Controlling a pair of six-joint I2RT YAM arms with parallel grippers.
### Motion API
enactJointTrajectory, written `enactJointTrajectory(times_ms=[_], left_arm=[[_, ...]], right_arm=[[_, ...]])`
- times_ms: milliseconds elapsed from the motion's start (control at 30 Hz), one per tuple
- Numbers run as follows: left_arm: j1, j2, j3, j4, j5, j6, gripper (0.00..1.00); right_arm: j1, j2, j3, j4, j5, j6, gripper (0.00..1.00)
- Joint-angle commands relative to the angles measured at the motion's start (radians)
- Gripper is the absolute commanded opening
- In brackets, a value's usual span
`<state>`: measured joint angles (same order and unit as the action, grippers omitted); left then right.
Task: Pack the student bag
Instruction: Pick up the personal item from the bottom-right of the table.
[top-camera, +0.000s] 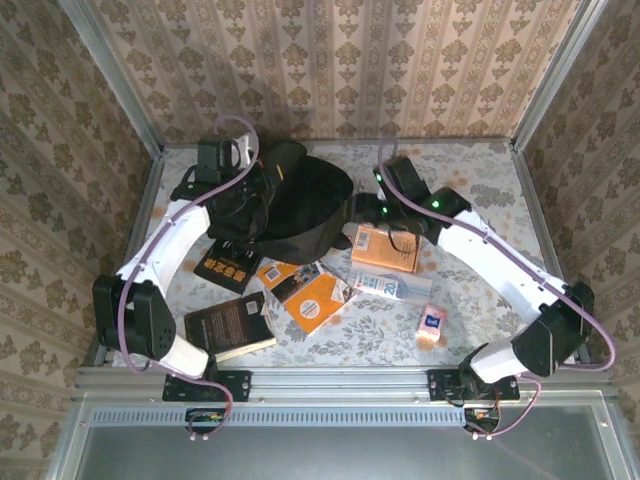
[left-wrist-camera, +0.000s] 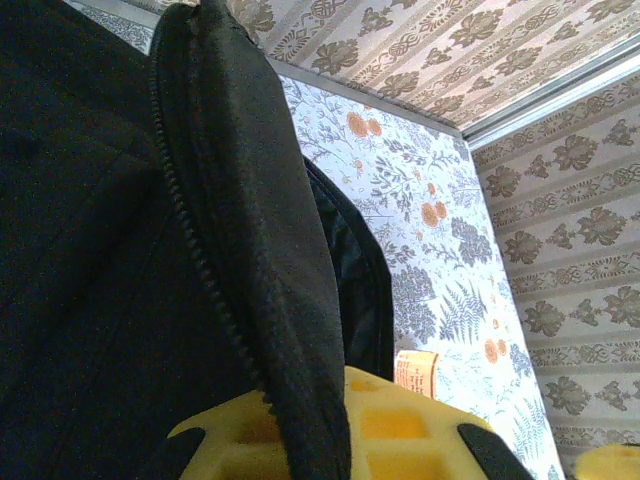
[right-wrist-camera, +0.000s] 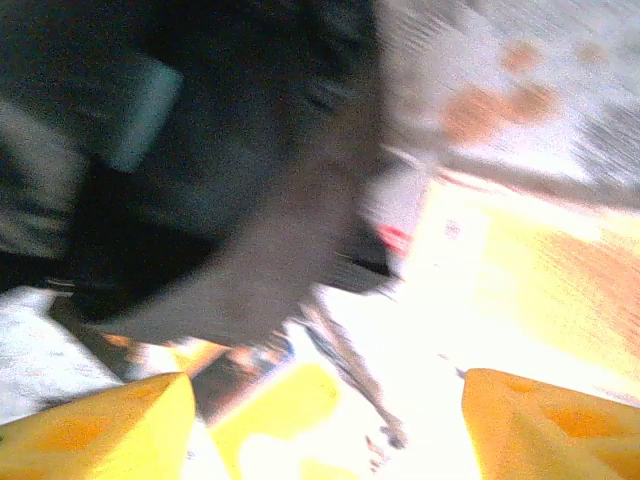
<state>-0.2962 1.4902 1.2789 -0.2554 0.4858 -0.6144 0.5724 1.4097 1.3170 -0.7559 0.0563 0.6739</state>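
The student bag (top-camera: 300, 205), a large black fabric backpack, lies at the back middle of the table. My left gripper (top-camera: 243, 180) is at its left side. In the left wrist view the bag's zippered flap (left-wrist-camera: 250, 230) runs down between the yellow fingers (left-wrist-camera: 410, 430), and the left gripper (left-wrist-camera: 320, 435) is shut on it. My right gripper (top-camera: 362, 211) hangs by the bag's right edge, just above an orange book (top-camera: 385, 248). In the blurred right wrist view the right gripper (right-wrist-camera: 325, 430) is open, its yellow fingers (right-wrist-camera: 100, 430) wide apart with nothing between them, and the bag (right-wrist-camera: 200, 150) is at upper left.
Books lie in front of the bag: a black one with yellow lettering (top-camera: 228, 265), an orange and black one (top-camera: 305, 290) and a black one (top-camera: 230, 325) near the front edge. A white and blue box (top-camera: 390, 287) and a small pink packet (top-camera: 432, 325) lie right of them.
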Motion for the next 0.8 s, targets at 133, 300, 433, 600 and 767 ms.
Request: enactJointTrajectory(times_ms=[133, 300, 433, 600, 767], left_arm=[[-0.046, -0.096, -0.061, 0.097, -0.039, -0.010, 0.00], [-0.062, -0.097, -0.091, 0.120, -0.024, -0.019, 0.00], [-0.076, -0.101, -0.087, 0.118, -0.015, -0.008, 0.00], [-0.094, -0.110, -0.084, 0.107, -0.024, 0.011, 0.00], [-0.109, -0.116, -0.080, 0.093, -0.034, 0.037, 0.00]], right_arm=[[-0.012, -0.084, -0.228, -0.400, 0.173, 0.320, 0.83], [-0.024, -0.108, -0.396, -0.400, 0.149, 0.385, 0.99], [-0.092, -0.203, -0.562, -0.252, 0.067, 0.389, 1.00], [-0.160, -0.286, -0.723, -0.013, -0.094, 0.342, 1.00], [-0.188, -0.264, -0.763, 0.040, -0.118, 0.309, 0.98]])
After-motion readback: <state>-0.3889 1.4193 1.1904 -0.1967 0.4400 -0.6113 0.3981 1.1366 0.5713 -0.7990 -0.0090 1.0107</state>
